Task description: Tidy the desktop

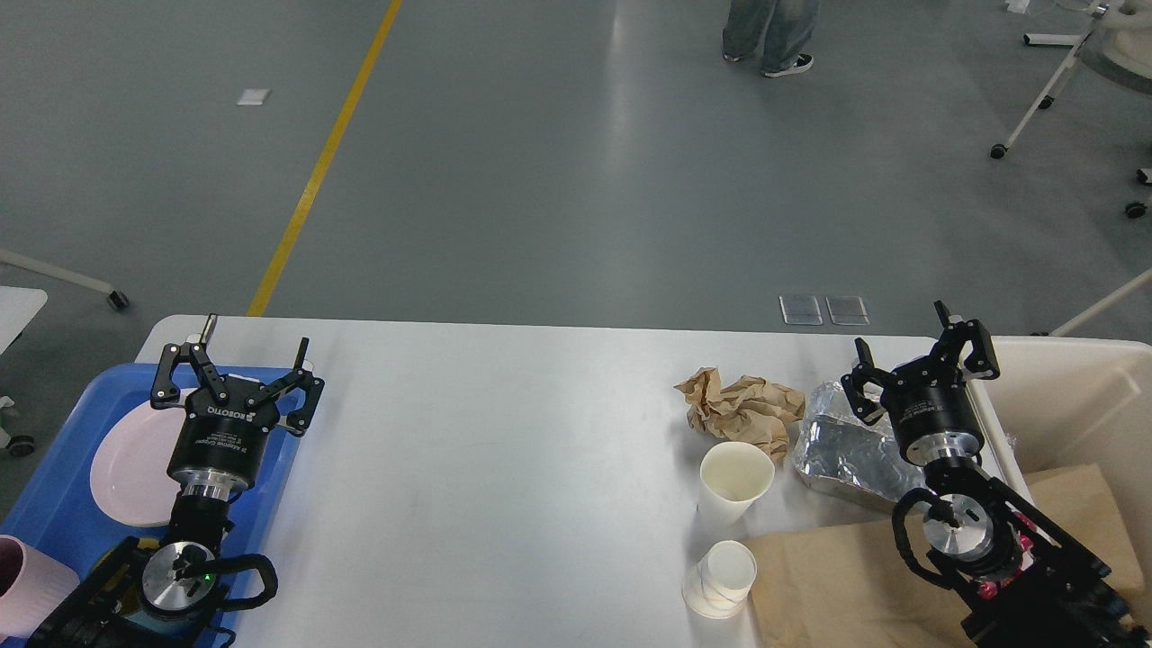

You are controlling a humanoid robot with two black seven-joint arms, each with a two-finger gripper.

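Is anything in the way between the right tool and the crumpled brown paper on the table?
Yes. The crinkly silver foil container sits on the desktop right between the right tool and the crumpled brown paper. The tool is open and raised above it, so it might reach over.

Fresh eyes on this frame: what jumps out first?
Two open black hands frame the scene: the left hand over the blue tray holding a pink plate, the right hand near the beige bin. Next comes the litter at the right of the white desktop: crumpled brown paper, a foil container, an upright paper cup and a short stack of cups.
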